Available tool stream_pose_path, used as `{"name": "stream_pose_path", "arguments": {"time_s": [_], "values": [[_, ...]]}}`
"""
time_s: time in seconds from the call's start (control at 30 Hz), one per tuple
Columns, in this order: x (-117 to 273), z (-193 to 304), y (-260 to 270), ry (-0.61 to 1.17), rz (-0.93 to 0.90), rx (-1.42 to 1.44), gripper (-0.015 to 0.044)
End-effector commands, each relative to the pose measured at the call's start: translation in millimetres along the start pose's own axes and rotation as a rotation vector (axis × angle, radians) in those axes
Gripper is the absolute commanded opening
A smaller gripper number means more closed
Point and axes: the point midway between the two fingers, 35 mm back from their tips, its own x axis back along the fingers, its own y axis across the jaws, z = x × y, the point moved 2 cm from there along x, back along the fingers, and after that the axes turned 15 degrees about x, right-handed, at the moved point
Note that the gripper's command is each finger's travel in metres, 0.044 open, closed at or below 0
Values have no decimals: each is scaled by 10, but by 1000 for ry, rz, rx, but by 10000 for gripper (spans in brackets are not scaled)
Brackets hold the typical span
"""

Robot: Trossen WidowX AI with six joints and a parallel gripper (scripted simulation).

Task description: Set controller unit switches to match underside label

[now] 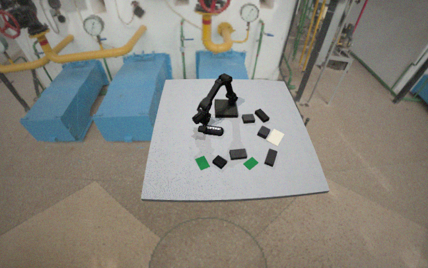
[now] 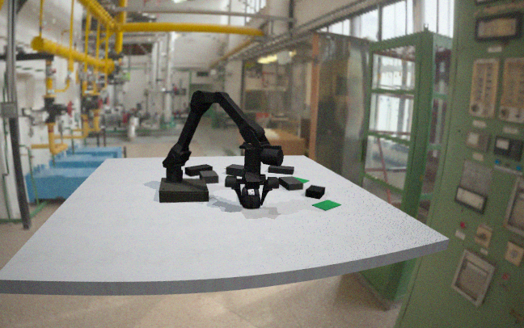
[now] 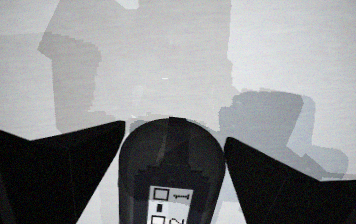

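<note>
The dark controller unit (image 1: 216, 132) (image 2: 251, 199) (image 3: 172, 150) has its white label side up. In the wrist view an outlined, empty square stands beside 1, and part of another beside 2, with a small dark mark between them; the rest is cut off. In the top view the label row is too small to read. The switches are hidden. My gripper (image 1: 204, 127) (image 2: 253, 202) (image 3: 176, 135) is shut on the unit near one end, with a finger against each long side. The unit is low over the bench; whether it touches is unclear.
Dark blocks lie on the bench (image 1: 175, 178) (image 2: 121, 250), among them one (image 1: 238, 154) in front and one (image 1: 248, 118) beside the arm's base (image 1: 226, 109). Two green plates (image 1: 202, 163) (image 1: 251, 163) lie in front, and a cream plate (image 1: 275, 137) to the right.
</note>
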Motion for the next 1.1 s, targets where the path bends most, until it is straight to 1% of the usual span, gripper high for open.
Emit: {"name": "stream_pose_path", "arguments": {"time_s": [0.0, 0.07, 0.37, 0.5, 0.57, 1.07], "values": [[-1, 1, -1, 0, 1, 0, 390], [-1, 1, -1, 0, 1, 0, 440], [17, 24, 8, 1, 0, 0, 440], [342, 482, 141, 3, -1, 0, 440], [407, 579, 156, 4, -2, 0, 440], [407, 579, 156, 4, -2, 0, 440]]}}
